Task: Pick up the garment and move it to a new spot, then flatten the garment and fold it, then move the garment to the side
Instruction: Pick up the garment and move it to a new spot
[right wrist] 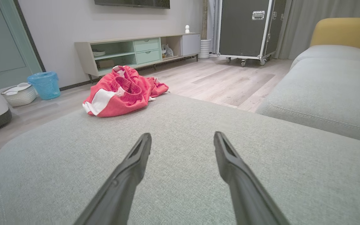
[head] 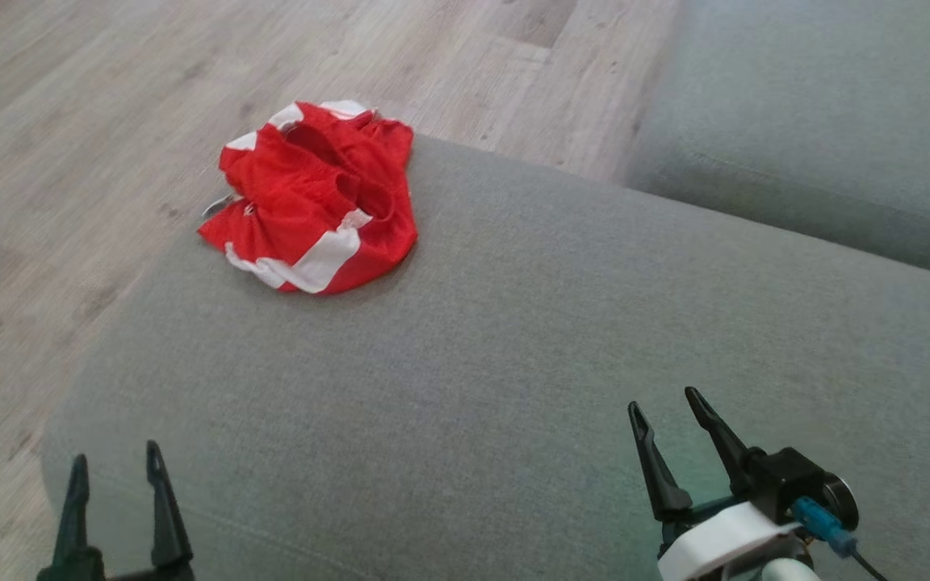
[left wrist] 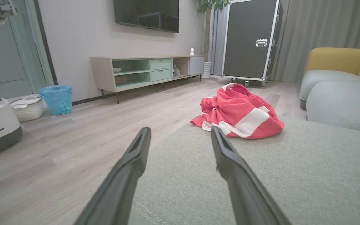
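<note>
Left fingers (head: 163, 516): two long, dark, tapering plastic prongs at the lower left of the head view. They are spread apart with nothing between them. In the left wrist view (left wrist: 230, 162) they rise from the bottom edge in an open V.
Right fingers (head: 655, 468): the same dark pointed pair at the lower right of the head view, also spread and empty. They are mounted on a white wrist collar with a black block and a blue connector. The right wrist view (right wrist: 133, 165) shows the same open V.
Seat cushion (head: 513, 339): a broad grey cushion in fine woven fabric with rounded edges. It lies under both pairs of fingers and fills the middle of the head view.
Garment (head: 312, 202): crumpled red mesh-like cloth with wide white bands and a gathered ribbed opening. It sits in a loose heap at the upper left of the head view, on the cushion's far edge, well apart from both pairs of fingers. It is right of centre in the left wrist view (left wrist: 239, 112) and upper left in the right wrist view (right wrist: 120, 93).
Second cushion (head: 820, 121): the same grey weave, at the upper right.
Floor (head: 69, 121): pale wood-grain planks, matte.
Cabinet (left wrist: 148, 70): a low beige unit with pale green drawers, against the wall.
Bin (left wrist: 56, 99): blue, round and slatted.
Case (left wrist: 250, 39): tall and black, with metal edging and small wheels.
</note>
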{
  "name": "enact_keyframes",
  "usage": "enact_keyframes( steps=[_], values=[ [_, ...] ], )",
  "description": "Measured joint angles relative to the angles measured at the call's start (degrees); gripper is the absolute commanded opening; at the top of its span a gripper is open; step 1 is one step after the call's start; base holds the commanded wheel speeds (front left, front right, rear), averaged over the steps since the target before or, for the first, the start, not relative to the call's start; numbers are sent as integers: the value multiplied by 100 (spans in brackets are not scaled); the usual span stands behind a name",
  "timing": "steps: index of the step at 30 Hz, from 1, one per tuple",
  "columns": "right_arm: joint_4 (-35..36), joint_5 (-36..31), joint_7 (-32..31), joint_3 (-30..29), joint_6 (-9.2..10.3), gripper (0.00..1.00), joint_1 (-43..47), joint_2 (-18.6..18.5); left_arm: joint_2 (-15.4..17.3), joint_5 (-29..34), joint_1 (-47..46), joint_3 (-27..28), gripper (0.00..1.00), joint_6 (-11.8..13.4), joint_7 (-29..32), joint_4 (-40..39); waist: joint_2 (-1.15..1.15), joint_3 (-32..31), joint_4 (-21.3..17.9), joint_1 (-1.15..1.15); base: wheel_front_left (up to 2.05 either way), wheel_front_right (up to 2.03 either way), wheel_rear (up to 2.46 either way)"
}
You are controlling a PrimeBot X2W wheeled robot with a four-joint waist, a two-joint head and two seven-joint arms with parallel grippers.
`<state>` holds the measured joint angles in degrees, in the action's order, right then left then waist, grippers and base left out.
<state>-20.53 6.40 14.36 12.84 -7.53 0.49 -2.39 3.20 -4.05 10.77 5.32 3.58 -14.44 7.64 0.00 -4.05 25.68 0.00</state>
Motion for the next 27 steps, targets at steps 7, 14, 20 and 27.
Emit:
enact_keyframes(
  steps=[7, 14, 20, 27],
  values=[
    [-24, -579, 0, -290, 0, 100, -35, -1, 167, 423, -269, 13, 100, 154, -2, -1227, 0, 526, 130, 0, 0, 0, 0],
    [162, -1177, 0, -726, 0, 100, -288, -76, 628, 533, -1881, -58, 100, 29, -32, -1260, 0, 1215, 168, 1, 0, 0, 0],
    [610, -1259, 0, -1013, 0, 100, -390, -363, 662, 116, -3752, -350, 100, -478, -34, 149, 0, 1799, 178, 1, 0, 0, 0],
    [1195, -1367, 0, -1134, 0, 100, -605, -691, 671, 47, -5932, -871, 100, -924, 527, 2515, 0, 2461, 147, 1, 0, 0, 0]
  ],
)
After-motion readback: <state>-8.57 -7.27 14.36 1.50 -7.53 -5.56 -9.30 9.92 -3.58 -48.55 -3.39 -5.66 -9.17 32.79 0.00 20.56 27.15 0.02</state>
